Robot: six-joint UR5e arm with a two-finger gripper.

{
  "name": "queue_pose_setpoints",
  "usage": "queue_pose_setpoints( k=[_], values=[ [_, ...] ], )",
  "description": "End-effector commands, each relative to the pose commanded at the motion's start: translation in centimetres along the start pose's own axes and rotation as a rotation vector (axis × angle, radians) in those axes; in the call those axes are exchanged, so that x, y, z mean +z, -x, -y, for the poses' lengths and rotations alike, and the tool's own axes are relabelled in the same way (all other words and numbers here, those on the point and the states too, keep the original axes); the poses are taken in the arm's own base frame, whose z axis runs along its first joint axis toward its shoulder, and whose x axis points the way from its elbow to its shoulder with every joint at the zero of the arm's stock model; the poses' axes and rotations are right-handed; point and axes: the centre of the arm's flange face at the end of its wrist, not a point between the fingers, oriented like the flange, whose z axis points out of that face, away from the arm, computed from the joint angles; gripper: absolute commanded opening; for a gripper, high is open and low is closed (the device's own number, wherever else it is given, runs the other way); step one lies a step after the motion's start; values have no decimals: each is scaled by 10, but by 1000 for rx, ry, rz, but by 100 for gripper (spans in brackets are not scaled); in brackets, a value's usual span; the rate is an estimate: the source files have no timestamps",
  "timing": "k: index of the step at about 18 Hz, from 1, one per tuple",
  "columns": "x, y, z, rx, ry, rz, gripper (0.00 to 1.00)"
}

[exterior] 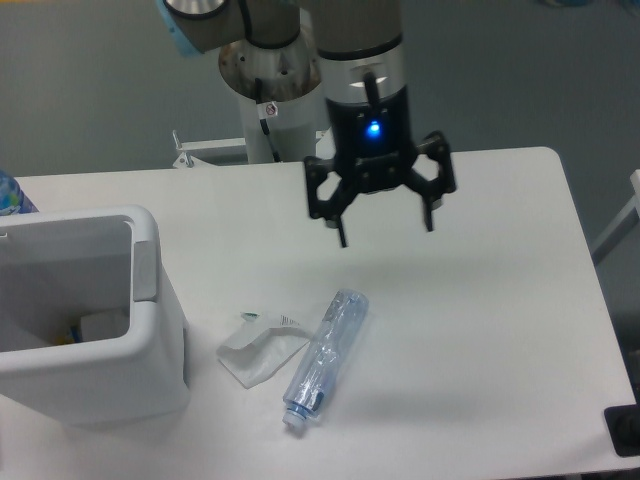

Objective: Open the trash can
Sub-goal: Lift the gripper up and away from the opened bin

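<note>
bottle (325, 358) right of trash can (90, 330).

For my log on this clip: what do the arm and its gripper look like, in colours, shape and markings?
The arm is a silver-grey cylinder with light blue joint caps. Its wrist ends in a black section with a lit blue indicator light. The gripper is black, with two open-framed linkages ending in slim fingers. A thin cable runs beside the grey base column, which carries a small red-and-white sticker.
</note>
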Motion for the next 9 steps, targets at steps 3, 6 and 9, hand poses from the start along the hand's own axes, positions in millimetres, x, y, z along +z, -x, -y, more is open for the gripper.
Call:
queue_pose_setpoints(
  k=[3, 6, 9],
  values=[
    [12, 14, -15, 49, 77, 73, 100],
    [17, 18, -21, 147, 112, 98, 100],
    [18, 27, -24, 138, 114, 103, 100]
  ],
)
